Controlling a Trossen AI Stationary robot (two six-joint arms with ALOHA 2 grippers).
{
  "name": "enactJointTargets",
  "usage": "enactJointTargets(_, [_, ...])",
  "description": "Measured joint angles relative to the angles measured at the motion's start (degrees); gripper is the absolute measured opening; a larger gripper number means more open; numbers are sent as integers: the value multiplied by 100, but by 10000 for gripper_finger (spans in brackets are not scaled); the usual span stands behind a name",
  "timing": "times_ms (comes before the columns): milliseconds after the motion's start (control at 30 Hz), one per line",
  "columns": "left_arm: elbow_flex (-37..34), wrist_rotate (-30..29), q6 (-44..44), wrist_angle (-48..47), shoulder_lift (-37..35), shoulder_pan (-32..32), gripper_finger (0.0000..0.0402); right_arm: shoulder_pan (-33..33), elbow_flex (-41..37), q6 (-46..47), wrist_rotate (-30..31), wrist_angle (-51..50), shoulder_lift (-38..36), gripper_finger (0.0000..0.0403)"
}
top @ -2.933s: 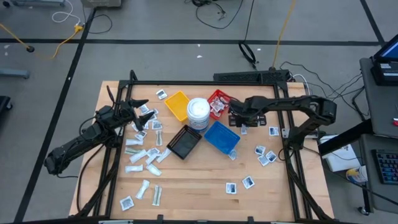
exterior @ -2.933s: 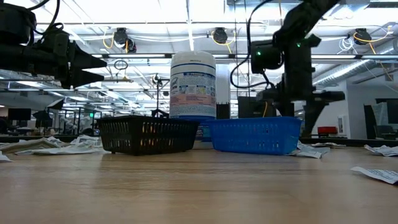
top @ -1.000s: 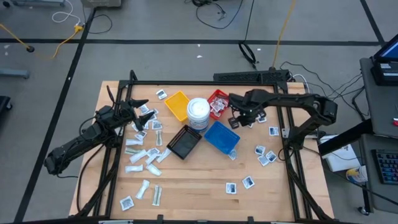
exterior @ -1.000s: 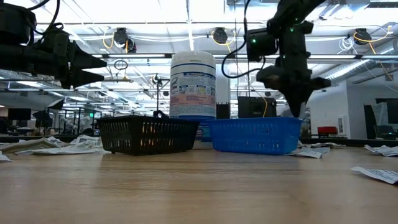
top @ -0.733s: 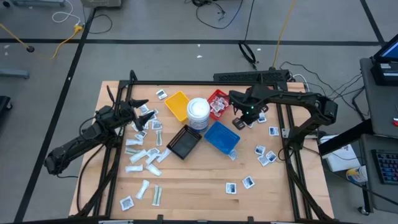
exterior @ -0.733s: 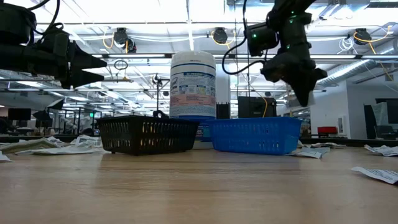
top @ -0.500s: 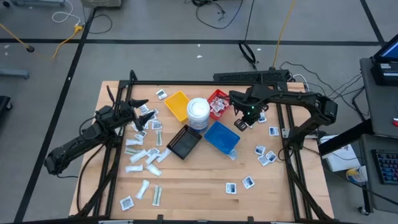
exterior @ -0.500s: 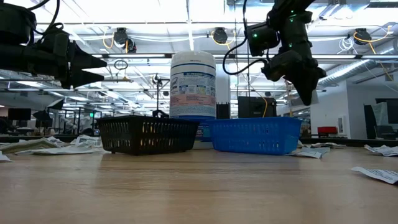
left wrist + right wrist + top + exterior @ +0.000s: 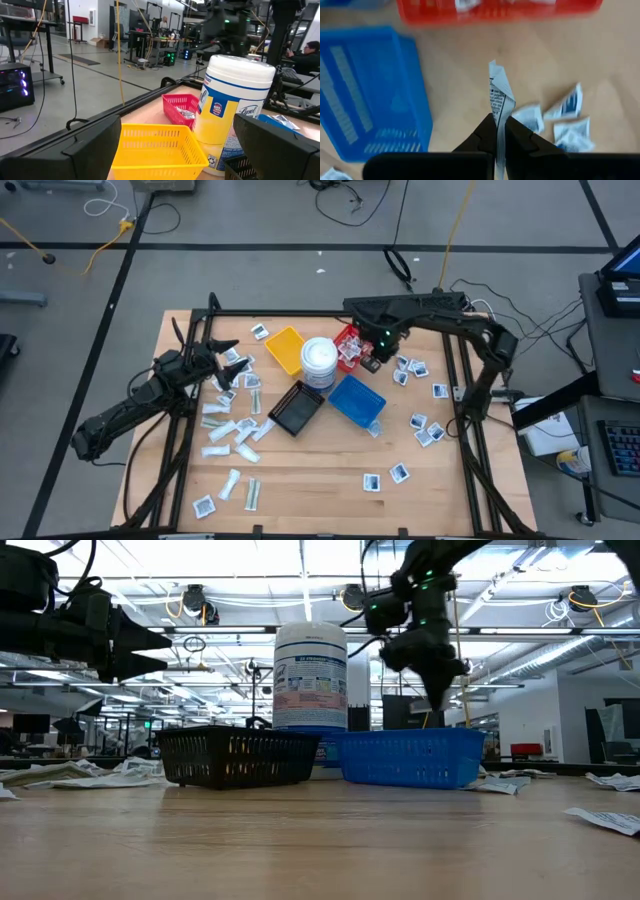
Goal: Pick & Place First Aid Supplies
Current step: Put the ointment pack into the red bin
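Now that the right hand (image 9: 499,131) has pinched shut on a small flat white packet with dark print (image 9: 497,97), it has swung from right of centre in the overhead frame, beside the blue rectangular plastic tray (image 9: 357,400), up toward the red rectangular plastic tray (image 9: 351,347) at upper centre, where it now hovers just at that tray's right edge. My reading is that the pick is done and the carry nearly over, so release into the red tray, which already holds a few packets, looks to be next. More white packets (image 9: 417,369) lie scattered on the wooden surface (image 9: 320,480) toward the right, with others piled at the left. Unchanged at centre left, the left hand (image 9: 221,357) hangs spread wide above that pile, holding nothing. Farther back stands a round white lidded tub (image 9: 233,110).
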Motion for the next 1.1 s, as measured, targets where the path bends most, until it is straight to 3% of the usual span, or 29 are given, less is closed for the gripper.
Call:
enactJointTargets(400, [2, 0, 0, 0, 1, 2, 392, -434, 2302, -828, 2, -585, 1555, 11])
enactJointTargets(567, [0, 0, 0, 0, 2, 0, 392, -498, 2904, -988, 4, -699, 1896, 11])
enactJointTargets(700, [2, 0, 0, 0, 0, 0, 392, -514, 2841, -1002, 3, -549, 2004, 11])
enactJointTargets(1100, [1, -2, 0, 0, 1, 1, 392, -362, 1700, -1027, 0, 417, 2042, 11])
